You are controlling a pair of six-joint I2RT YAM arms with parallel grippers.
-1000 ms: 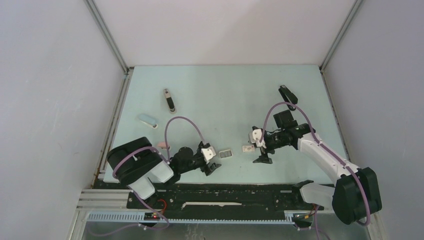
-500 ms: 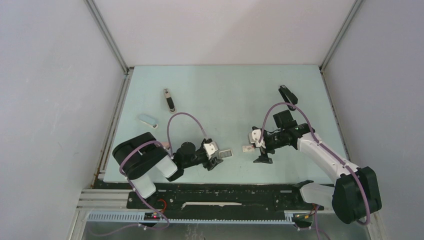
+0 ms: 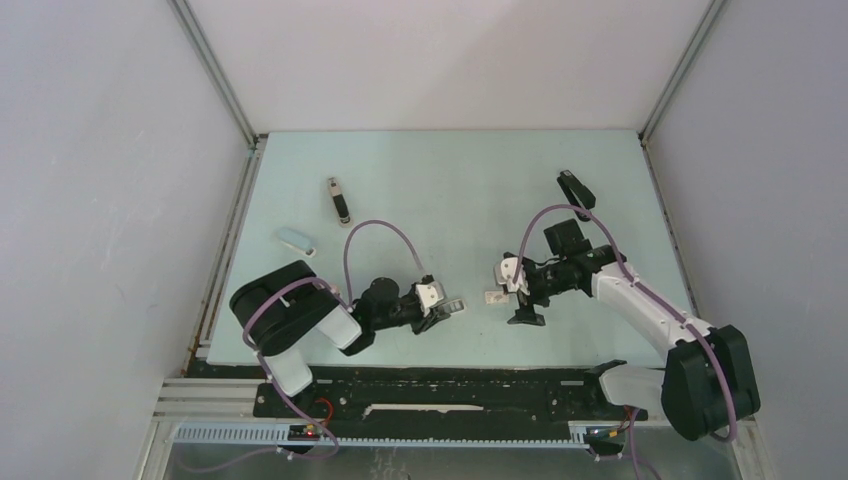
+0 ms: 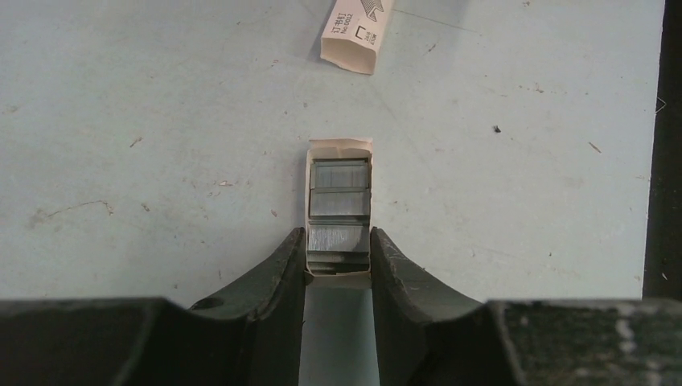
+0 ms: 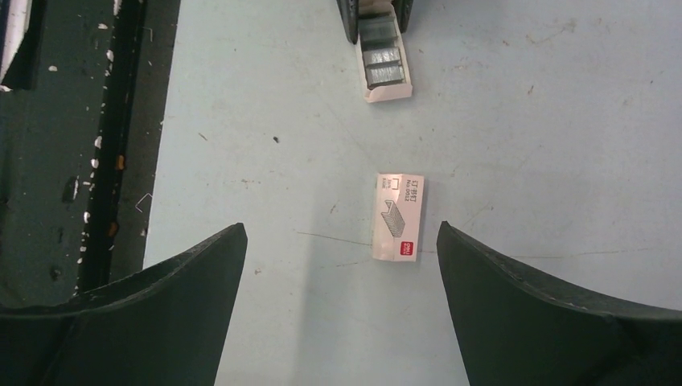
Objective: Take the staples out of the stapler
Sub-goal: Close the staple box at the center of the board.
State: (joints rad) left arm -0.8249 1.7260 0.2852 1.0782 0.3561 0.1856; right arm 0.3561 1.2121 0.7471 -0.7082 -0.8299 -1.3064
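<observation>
Top view: stapler lies on the far right part of the table, shut, near the right arm. Neither wrist camera catches it.

Left gripper: only the left wrist view makes the hold clear. The two fingers press against the sides of the near end of a small cardboard tray, clamped on it. Tray rests flat on the table. In it lie the staples, grey strips side by side and stacked, none in the stapler's open as far as can be seen. From above the tray is just a pale speck at the fingertips.

Right gripper: fingers spread wide, grasping nothing, hovering over a white labelled box that lies flat between them, touching neither. Right wrist view also picks up the tray of staples at its top edge, with the left fingertips flanking it; box and tray are near each other but apart.

Top view alone shows a small black object far left and a pale blue item near it.
</observation>
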